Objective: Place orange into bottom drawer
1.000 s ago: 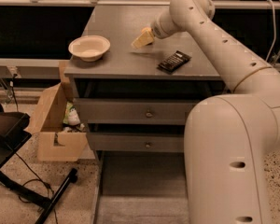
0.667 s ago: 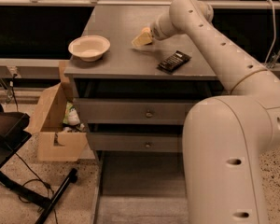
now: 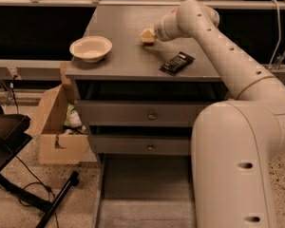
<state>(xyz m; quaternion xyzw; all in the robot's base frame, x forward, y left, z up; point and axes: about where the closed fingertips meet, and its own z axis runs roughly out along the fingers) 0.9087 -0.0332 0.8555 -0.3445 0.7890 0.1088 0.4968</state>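
Observation:
My gripper (image 3: 147,35) is at the end of the arm stretched over the grey cabinet's top (image 3: 128,61), low near the back middle of it. The orange does not show; it is hidden or out of view. A tiny reddish spot peeks out behind the arm's wrist, and I cannot tell what it is. The bottom drawer (image 3: 142,186) is pulled out at floor level, a wide shallow grey tray with nothing visible in it.
A white bowl (image 3: 90,48) sits on the top's left part and a flat black packet (image 3: 177,61) to the right, near the front edge. Two upper drawers with knobs (image 3: 152,115) are closed. A cardboard box (image 3: 54,127) and a black stand (image 3: 38,198) are on the floor at the left.
The gripper has shifted slightly toward the back of the cabinet top. The bowl, the black packet and the drawers have not moved.

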